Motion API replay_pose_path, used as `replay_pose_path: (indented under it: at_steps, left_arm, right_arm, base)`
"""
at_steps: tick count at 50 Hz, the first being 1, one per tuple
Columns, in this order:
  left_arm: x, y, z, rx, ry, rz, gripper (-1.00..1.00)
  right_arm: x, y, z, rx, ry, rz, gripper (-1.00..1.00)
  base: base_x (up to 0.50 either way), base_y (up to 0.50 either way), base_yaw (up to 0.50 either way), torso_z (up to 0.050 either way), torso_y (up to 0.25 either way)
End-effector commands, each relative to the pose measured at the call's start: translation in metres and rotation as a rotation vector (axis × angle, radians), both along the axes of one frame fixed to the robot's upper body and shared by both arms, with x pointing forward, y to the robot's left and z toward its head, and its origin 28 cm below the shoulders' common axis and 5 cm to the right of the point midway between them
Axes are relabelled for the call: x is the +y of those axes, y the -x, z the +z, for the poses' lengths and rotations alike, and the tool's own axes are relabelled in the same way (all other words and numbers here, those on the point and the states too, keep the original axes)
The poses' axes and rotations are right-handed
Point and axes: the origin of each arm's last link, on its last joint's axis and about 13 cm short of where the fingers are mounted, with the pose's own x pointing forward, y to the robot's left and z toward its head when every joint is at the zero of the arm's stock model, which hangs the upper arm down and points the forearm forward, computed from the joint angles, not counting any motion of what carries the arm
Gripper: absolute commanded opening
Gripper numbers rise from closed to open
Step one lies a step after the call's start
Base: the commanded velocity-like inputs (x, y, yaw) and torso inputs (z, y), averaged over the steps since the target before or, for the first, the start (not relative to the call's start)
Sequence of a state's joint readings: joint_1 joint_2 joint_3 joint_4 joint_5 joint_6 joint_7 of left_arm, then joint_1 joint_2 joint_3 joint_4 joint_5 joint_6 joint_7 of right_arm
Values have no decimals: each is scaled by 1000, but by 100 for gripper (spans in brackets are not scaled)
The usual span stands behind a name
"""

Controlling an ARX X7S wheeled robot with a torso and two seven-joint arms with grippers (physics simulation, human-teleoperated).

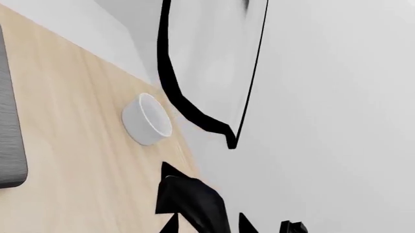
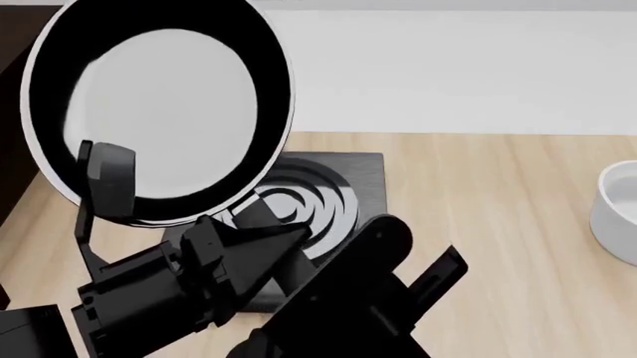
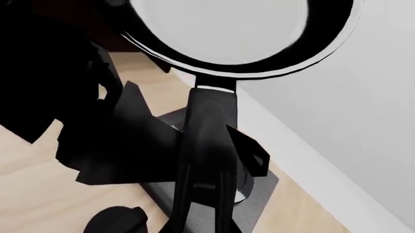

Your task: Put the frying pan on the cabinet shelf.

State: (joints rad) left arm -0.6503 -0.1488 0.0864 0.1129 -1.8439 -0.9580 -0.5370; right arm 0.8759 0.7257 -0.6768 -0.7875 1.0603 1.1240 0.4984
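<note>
Clearly the fingers of the right gripper (image 3: 202,199) are closed on the black handle of the frying pan (image 2: 159,112), and the handle runs straight down between them. The pan is lifted off the table (image 2: 497,224) and tipped up, so that its pale inside faces the robot. It hangs above the left side of the hob plate (image 2: 339,186), just beside the dark cabinet (image 2: 12,30).

I think the step now is to hand the pan over to the left gripper for the shelf. The grip should stay firm, because a pan held far out on its handle wants to turn. It would be good to bring the pan level before it goes in, and to watch that the rim does not hit a cabinet panel.

Only the right wrist view shows the hold on the handle; in the head view the arms cover it. Meanwhile the left wrist view shows the pan edge-on, clear of the table, with the white bowl (image 1: 147,119) well apart from it. Of the left gripper (image 1: 220,221) only dark pieces show, so I cannot tell how far open it is.
</note>
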Motion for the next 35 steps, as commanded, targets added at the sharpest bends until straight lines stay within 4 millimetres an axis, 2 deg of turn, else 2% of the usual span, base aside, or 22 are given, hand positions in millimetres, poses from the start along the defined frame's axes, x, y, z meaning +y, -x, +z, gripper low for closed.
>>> replay_pose_path:
  at_steps: [1,2,16,28,35]
  left_arm:
    - [7,-7,2,-11,-51,78,-100]
    - [7,-7,4,-14,-53,81,-100]
    - [26,-22,29,-153,-154,152,-100]
    - [51,-41,39,-65,-90,252,-100]
    - [75,-57,51,3,-20,354,-100]
  right_arm:
    - [-7,-6,5,-102,16,-92,-100]
    - [-7,-6,4,-94,16,-87,100]
    - [-8,-3,-2,-70,37,-96,100]
    - [-8,4,-8,-50,17,-106,100]
    - [-9,10,-9,-52,-3,-116,100]
  base:
    - [0,0,0,0,0]
    - [0,0,0,0,0]
    - [0,0,0,1,1]
    - [0,0,0,0,2]
    - [0,0,0,1,1]
